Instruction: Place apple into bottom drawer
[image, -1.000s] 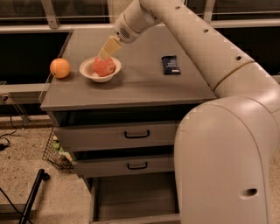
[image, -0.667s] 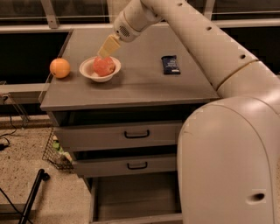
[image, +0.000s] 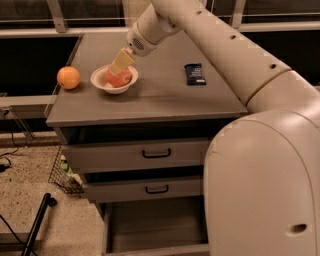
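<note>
The apple (image: 120, 80) sits in the bowl (image: 97, 77), the gripper (image: 121, 62) right upon it (its hold cannot be told). The bottom drawer (image: 155, 231), well below the bowl, stands open; lifting and carrying remain.

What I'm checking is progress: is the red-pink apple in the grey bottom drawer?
No, the apple sits in the white bowl atop the cabinet, the hand at it.

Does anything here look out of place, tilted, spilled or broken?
Nothing stands out. The apple sits in the white bowl with the gripper at it, the orange lies beside, and the bottom drawer is pulled open.
</note>
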